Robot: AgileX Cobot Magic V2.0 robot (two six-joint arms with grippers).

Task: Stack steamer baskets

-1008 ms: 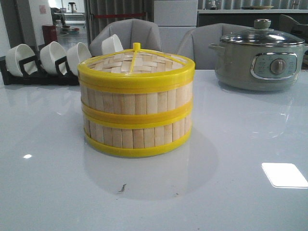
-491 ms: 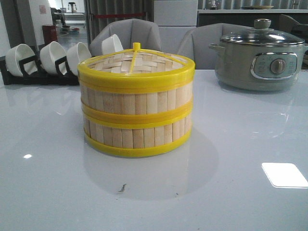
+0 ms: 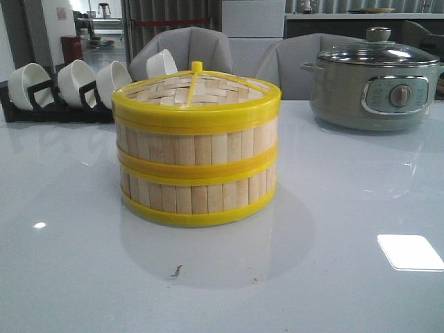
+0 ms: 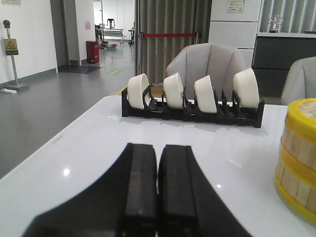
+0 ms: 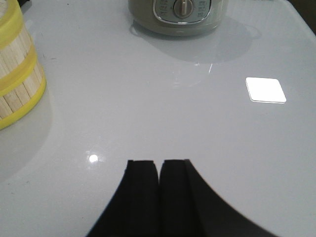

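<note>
The left tool [image 4: 157, 197] has its two black fingers pressed together, with nothing between them. It sits low over the white table [image 4: 89, 148]. Ahead of it, at the far edge of the table, a black rack [image 4: 192, 111] holds four white bowls [image 4: 173, 90] standing on their sides. Off to one side of this tool are the steamer baskets [image 4: 299, 158], well apart from it.

The right tool [image 5: 159, 197] is pressed together too, and it holds nothing. It also sits low over the table. Far ahead of it stands a grey-green electric pot [image 5: 180, 15]. The baskets show at the edge of its picture, well apart from the fingers.

From the front, the top steamer basket [image 3: 197, 118] sits right on the bottom steamer basket [image 3: 198, 191]. Their yellow rims touch, and the walls line up straight. The stack stands upright in the middle of the table. The pot with its glass lid [image 3: 378, 54] is behind it on the right, and the bowl rack is behind it on the left.
</note>
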